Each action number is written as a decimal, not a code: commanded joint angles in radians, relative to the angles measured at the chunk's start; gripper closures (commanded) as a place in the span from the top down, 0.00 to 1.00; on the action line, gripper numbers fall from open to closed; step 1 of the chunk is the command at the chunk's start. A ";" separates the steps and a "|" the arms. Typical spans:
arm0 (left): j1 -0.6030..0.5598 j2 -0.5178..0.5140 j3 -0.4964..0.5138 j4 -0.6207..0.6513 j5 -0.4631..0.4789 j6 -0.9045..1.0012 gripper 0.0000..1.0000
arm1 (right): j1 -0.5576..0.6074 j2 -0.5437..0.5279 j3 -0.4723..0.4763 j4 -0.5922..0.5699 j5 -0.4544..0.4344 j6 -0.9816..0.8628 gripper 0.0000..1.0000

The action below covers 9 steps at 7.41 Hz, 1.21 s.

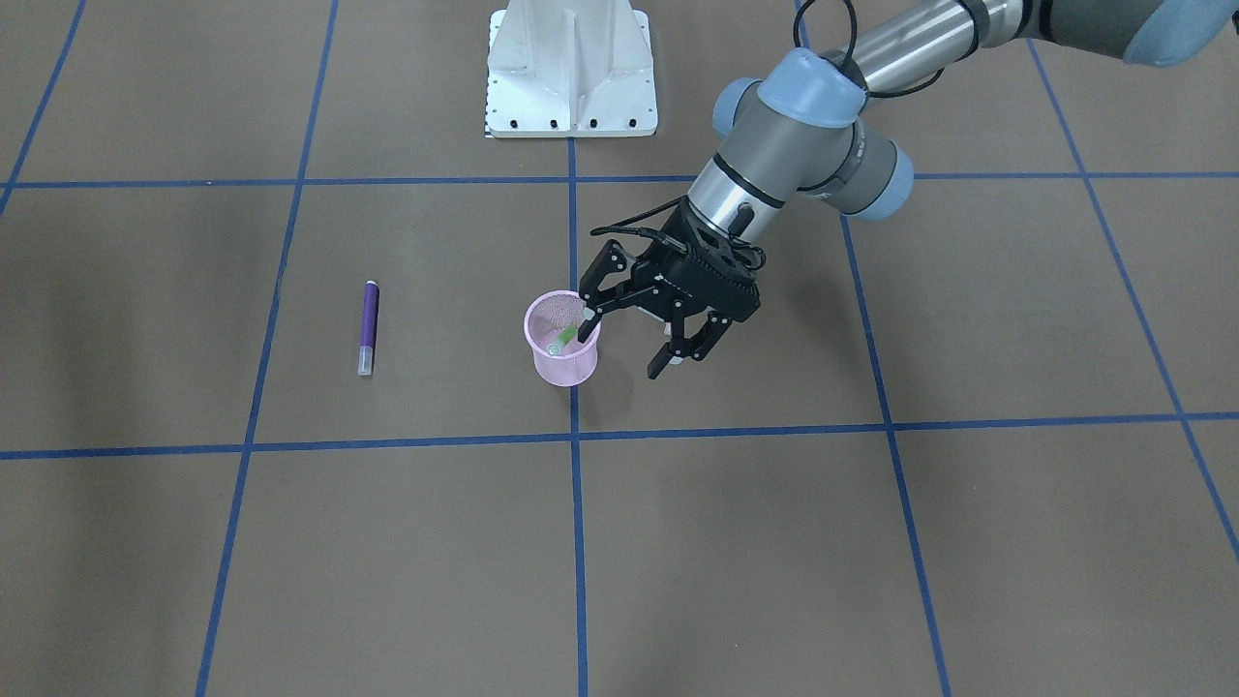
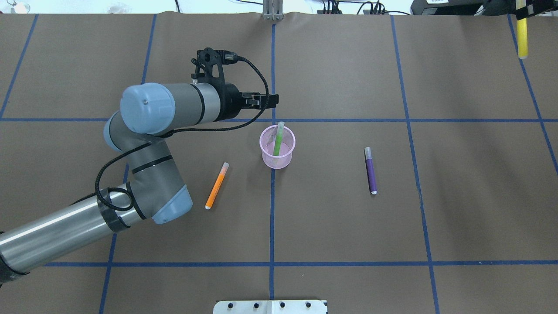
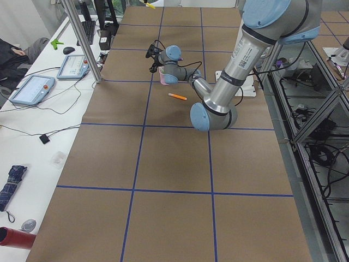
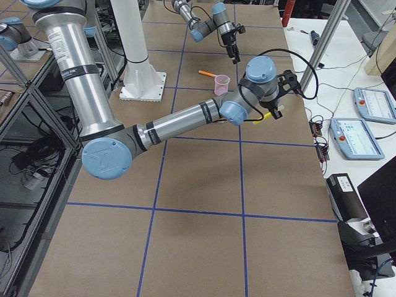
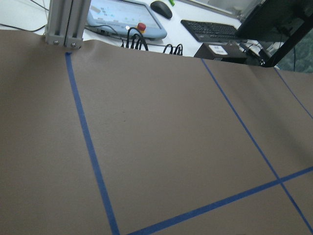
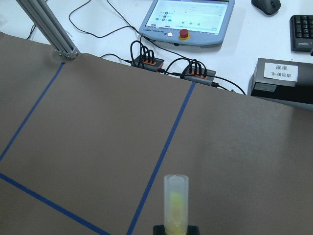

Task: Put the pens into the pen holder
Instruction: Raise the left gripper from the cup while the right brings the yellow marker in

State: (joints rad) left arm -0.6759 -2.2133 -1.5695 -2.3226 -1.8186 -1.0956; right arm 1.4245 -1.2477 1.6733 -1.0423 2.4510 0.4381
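Observation:
The pink mesh pen holder [image 2: 267, 153] [image 1: 566, 370] stands at the table's middle. A green pen [image 2: 277, 139] [image 1: 562, 338] leans inside it, clear cap up. My left gripper [image 1: 622, 350] [image 2: 263, 100] hangs open just above and beside the holder; one fingertip [image 1: 587, 330] is over the rim near the green pen. An orange pen [image 2: 216, 185] lies on the table on the robot's left of the holder, and a purple pen [image 2: 370, 170] [image 1: 369, 325] lies on the right. My right gripper [image 2: 522, 9] [image 6: 176, 230] is shut on a yellow pen [image 2: 522, 38] [image 6: 175, 203] at the far right.
Brown paper with blue tape lines covers the table. The robot's white base plate [image 1: 569, 68] sits at the near edge. Beyond the far edge are teach pendants [image 6: 188, 19], cables, a keyboard and an aluminium post [image 2: 273, 9].

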 commanded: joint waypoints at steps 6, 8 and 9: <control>0.057 0.052 -0.236 0.555 -0.127 0.095 0.87 | -0.129 -0.053 -0.024 0.465 -0.150 0.385 0.00; 0.077 0.049 -0.224 0.618 -0.131 0.175 0.86 | -0.244 -0.094 -0.026 0.624 -0.287 0.506 0.00; 0.087 0.040 -0.195 0.618 -0.131 0.175 0.86 | -0.315 -0.098 -0.024 0.675 -0.370 0.563 0.00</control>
State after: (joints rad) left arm -0.6037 -2.1665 -1.7907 -1.7173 -1.9490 -0.9382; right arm 1.1961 -1.3324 1.6478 -0.4467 2.1829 0.9272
